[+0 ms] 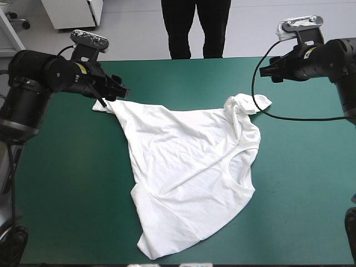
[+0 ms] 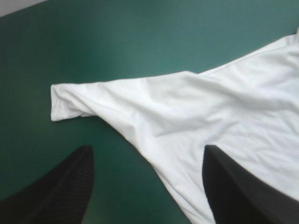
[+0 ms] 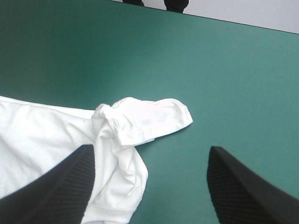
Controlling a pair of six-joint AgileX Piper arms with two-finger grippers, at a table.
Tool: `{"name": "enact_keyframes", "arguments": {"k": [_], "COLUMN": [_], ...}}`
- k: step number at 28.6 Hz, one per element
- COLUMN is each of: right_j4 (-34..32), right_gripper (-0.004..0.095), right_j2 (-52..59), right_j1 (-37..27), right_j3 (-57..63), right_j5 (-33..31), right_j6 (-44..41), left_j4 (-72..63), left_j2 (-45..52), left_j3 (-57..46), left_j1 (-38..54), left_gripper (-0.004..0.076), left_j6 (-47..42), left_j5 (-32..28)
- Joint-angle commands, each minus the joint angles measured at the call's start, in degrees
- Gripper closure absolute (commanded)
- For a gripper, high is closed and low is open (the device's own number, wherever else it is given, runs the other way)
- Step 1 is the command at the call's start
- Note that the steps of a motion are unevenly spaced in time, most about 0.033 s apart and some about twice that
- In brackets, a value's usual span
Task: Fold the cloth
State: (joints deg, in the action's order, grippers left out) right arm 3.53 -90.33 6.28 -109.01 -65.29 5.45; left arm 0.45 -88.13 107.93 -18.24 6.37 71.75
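The left gripper and right gripper, both released, hang near the T-shirt sleeves toward the far edge of the desk; each should pinch its sleeve hem squarely.

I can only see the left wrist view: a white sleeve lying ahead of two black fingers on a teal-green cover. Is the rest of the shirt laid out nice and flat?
Observer: Not neatly. The high view shows the T-shirt spread out but skewed and wrinkled, with one corner reaching the near edge of the table.
Operator: And is there a second arm somewhere?
Observer: Yes. The right gripper hangs above the table's far right. Its own view shows its fingers apart, with the other sleeve bunched on the cover ahead of it and not gripped.
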Motion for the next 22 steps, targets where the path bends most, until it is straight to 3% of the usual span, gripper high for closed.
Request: {"name": "enact_keyframes", "arguments": {"k": [1,9,19,22], "right_j4": [0.3,-2.0,-9.5,-9.8], "right_gripper": [0.0263,0.0263,0.0263,0.0263], "right_j2": [6.0,18.0,27.8,28.1], "right_j1": [0.8,4.4,7.5,7.6], "right_j3": [-1.5,8.2,21.0,21.0], "right_j5": [0.7,0.1,-2.3,-2.1], "right_j6": [2.1,2.3,0.8,0.6], "left_j4": [-0.4,-0.4,-5.1,-6.3], "left_j2": [6.3,13.2,13.5,12.9], "left_j3": [0.3,-12.7,-36.1,-44.7], "left_j1": [-3.4,-5.1,-5.2,-7.4], "left_gripper": [0.0239,0.0239,0.0239,0.0239], "left_j6": [-0.8,-4.7,-5.1,-5.1], "left_j5": [2.1,2.1,1.9,-3.9]}}
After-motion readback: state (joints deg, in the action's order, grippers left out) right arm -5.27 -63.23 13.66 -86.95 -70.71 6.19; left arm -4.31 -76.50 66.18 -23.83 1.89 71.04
